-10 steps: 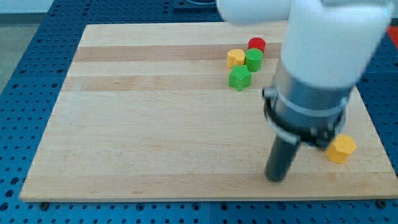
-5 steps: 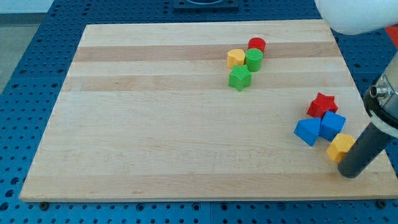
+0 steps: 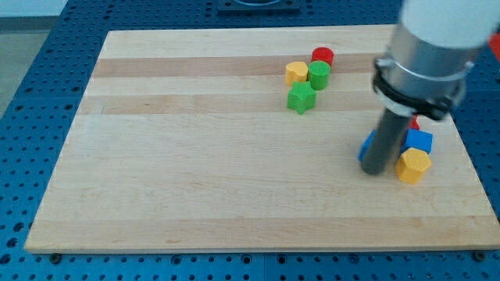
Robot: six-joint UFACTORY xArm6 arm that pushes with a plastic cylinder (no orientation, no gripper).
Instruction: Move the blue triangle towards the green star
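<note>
The blue triangle (image 3: pixel 365 147) lies at the view's right and is mostly hidden behind my rod; only its left corner shows. My tip (image 3: pixel 376 170) rests on the board right against it, on its lower right side. The green star (image 3: pixel 301 98) lies up and to the left, near the top middle, well apart from the triangle. A blue cube (image 3: pixel 418 141) and a yellow hexagon (image 3: pixel 412 165) sit just right of my tip. A red star (image 3: pixel 413 123) is nearly hidden behind the arm.
A yellow block (image 3: pixel 296 72), a green cylinder (image 3: pixel 319 75) and a red cylinder (image 3: pixel 323 55) cluster just above the green star. The wooden board (image 3: pixel 195 156) has its right edge close to the yellow hexagon.
My tip swung from the middle right out past the yellow hexagon, then came back left between the blocks. The blue triangle, blue cube and yellow hexagon have shifted up and left.
</note>
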